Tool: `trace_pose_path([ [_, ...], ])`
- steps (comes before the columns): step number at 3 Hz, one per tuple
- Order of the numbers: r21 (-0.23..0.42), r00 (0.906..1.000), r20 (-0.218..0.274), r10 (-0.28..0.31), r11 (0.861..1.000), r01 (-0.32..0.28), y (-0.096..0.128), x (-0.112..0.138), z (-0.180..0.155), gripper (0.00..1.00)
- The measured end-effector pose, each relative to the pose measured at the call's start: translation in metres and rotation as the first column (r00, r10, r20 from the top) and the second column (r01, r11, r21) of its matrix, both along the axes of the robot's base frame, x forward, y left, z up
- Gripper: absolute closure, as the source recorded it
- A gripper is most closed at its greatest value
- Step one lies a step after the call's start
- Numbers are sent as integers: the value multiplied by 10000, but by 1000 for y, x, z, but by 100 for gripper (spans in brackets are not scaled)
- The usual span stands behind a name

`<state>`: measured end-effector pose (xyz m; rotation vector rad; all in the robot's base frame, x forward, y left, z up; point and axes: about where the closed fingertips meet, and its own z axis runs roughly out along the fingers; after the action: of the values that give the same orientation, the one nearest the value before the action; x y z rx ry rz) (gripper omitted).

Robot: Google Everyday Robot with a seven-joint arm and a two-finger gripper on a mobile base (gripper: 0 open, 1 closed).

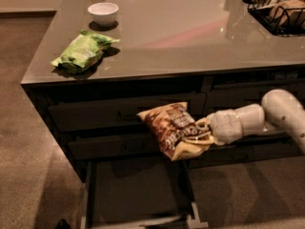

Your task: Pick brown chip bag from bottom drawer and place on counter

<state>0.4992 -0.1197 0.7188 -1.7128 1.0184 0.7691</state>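
Note:
The brown chip bag [174, 129], dark brown above and tan-yellow below with white lettering, hangs in the air in front of the drawer fronts, above the open bottom drawer [138, 192]. My gripper [207, 130] is shut on the bag's right lower edge, reaching in from the right on a white arm. The drawer's dark floor holds nothing that I can see. The glossy grey-brown counter [190, 32] lies above and behind the bag.
A light-green bag [83, 52] lies near the counter's front left corner. A white bowl [103, 12] stands behind it. A black wire basket [281, 11] sits at the counter's back right. Closed drawers with bar handles [119, 113] are behind the bag. Brown carpet surrounds the cabinet.

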Motion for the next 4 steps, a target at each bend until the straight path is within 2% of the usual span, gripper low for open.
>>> trace_pose_path([
  [1, -28, 9911, 1331, -21, 10000, 25, -6, 7, 56, 100],
  [2, -147, 9719, 2354, 37, 9999, -3, -7, 20, 114, 100],
  [3, -59, 9589, 2828, -214, 9997, 241, -11, 44, 160, 100],
  [4, 267, 9510, 3028, -629, 9980, 575, -13, 72, 193, 100],
])
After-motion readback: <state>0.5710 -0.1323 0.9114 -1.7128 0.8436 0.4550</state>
